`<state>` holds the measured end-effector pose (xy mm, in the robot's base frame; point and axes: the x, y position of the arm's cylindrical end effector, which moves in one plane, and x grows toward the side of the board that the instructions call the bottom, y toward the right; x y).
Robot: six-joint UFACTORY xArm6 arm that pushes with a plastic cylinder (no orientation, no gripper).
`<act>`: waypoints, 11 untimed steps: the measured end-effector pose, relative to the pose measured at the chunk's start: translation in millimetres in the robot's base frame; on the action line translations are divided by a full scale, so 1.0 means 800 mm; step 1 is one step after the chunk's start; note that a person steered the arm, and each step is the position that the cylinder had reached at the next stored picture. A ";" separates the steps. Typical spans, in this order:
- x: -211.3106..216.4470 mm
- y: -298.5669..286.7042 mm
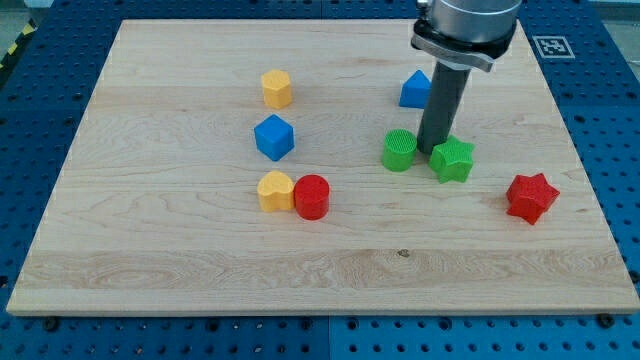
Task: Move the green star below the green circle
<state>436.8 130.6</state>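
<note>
The pale wooden worktop (200, 270) fills most of the view, a light planked board lying on a blue perforated base (610, 110). Over its upper right hangs the grey metal end of the arm (467, 30), from which the straight dark rod (441, 105) drops down; there is no pincer on this arm, so nothing is clenched or released, and my tip (433, 150) is all that reaches the board. My tip stands in the narrow gap between the green round ribbed block (399, 150) on the view's left and the green star-shaped block (453, 160) on the view's right, just beside both; whether it touches either cannot be told. The green star lies right of the green circle, a touch lower, and near it. Behind the rod, toward the view's top, sits a blue block (415, 90), partly hidden, its shape triangular. Well apart at the view's right lies a red star-shaped block (531, 197). Toward the centre left a blue cube-like block (274, 137) sits below a yellow hexagonal block (277, 88). Lower down, a yellow heart-shaped block (275, 190) and a red round block (312, 196) stand touching side by side.
</note>
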 end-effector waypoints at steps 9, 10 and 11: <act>0.074 0.020; 0.085 0.006; 0.105 0.001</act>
